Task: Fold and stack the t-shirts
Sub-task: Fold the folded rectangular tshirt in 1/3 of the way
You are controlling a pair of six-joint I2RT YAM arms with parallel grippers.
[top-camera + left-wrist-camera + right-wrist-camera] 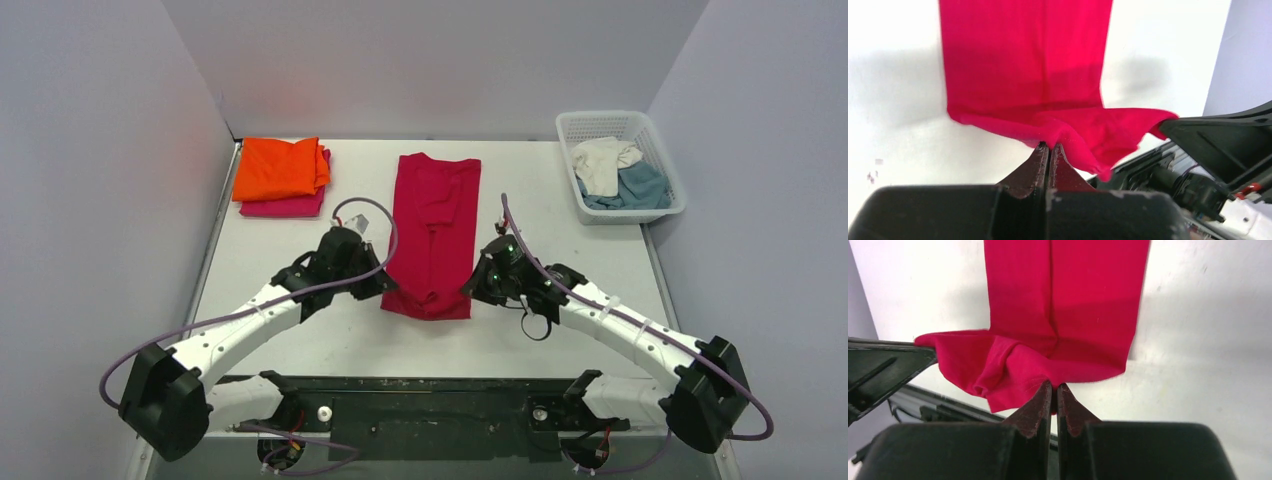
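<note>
The crimson red t-shirt lies as a long narrow strip down the middle of the table, sleeves folded in. My left gripper is shut on its near left corner. My right gripper is shut on its near right corner. Both hold the near hem lifted a little off the table. A folded orange t-shirt lies on a folded magenta pink t-shirt at the back left. The cream white t-shirt and teal blue t-shirt are crumpled in the basket.
The white lattice basket stands at the back right corner. Grey walls close in the table on the left, back and right. The black base rail runs along the near edge.
</note>
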